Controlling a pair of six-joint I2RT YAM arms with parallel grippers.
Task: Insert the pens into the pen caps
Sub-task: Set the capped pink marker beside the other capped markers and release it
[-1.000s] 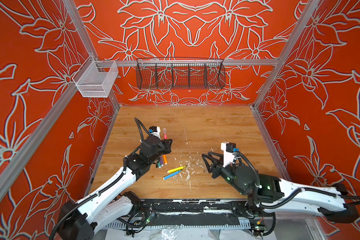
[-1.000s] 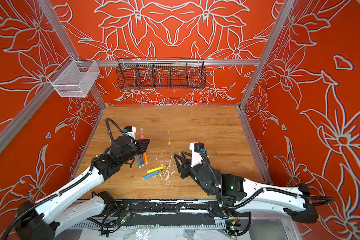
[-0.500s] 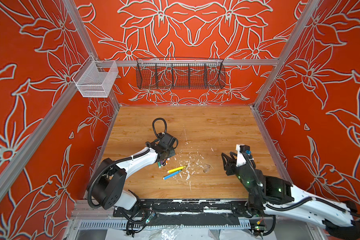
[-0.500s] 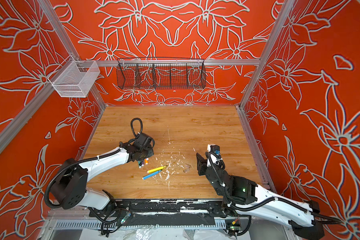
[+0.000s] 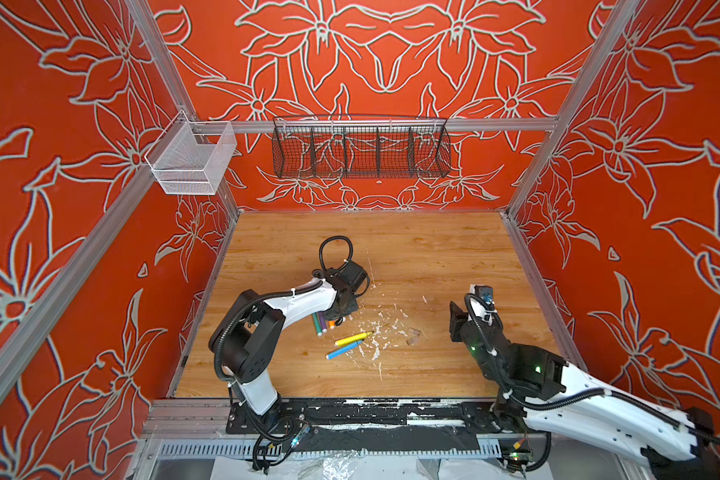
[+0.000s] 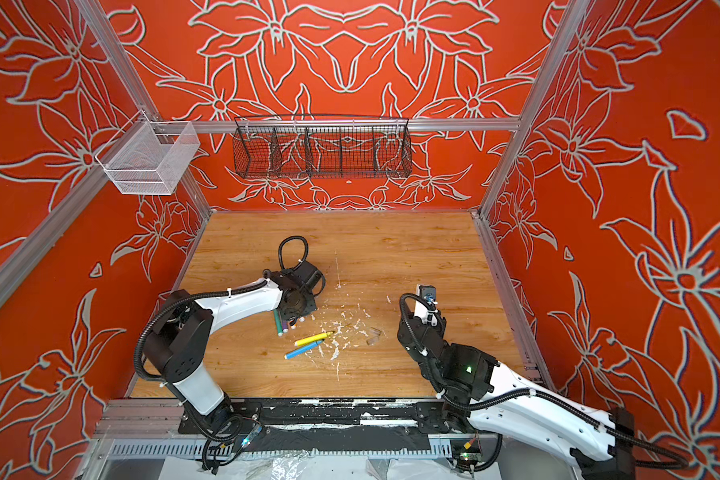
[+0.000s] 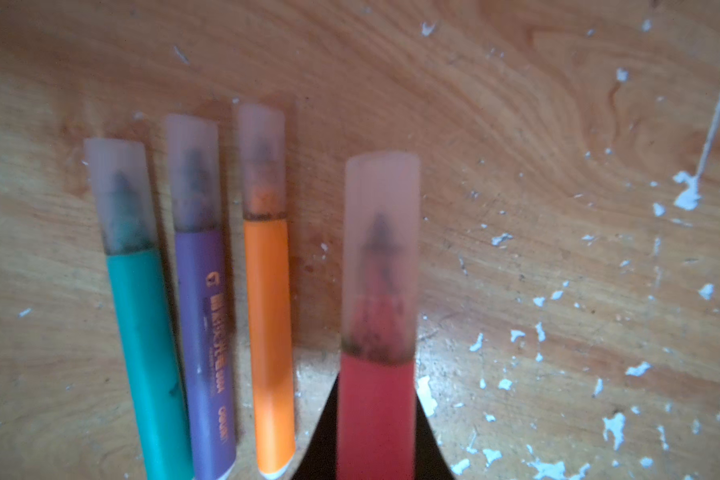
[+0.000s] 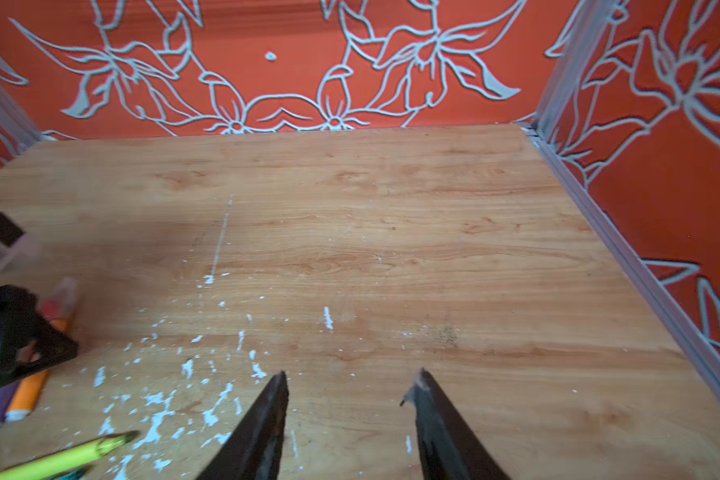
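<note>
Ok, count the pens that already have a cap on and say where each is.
4. The green pen, purple pen and orange pen lie side by side on the table; the pink pen is held in the left gripper. The yellow pen and blue pen lie uncapped.

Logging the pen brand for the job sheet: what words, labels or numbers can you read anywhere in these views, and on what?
purple pen: orange print runs along the barrel, too blurred to read.
green pen, orange pen, pink pen: no print visible.
Elsewhere in the views: no writing that can be read.
</note>
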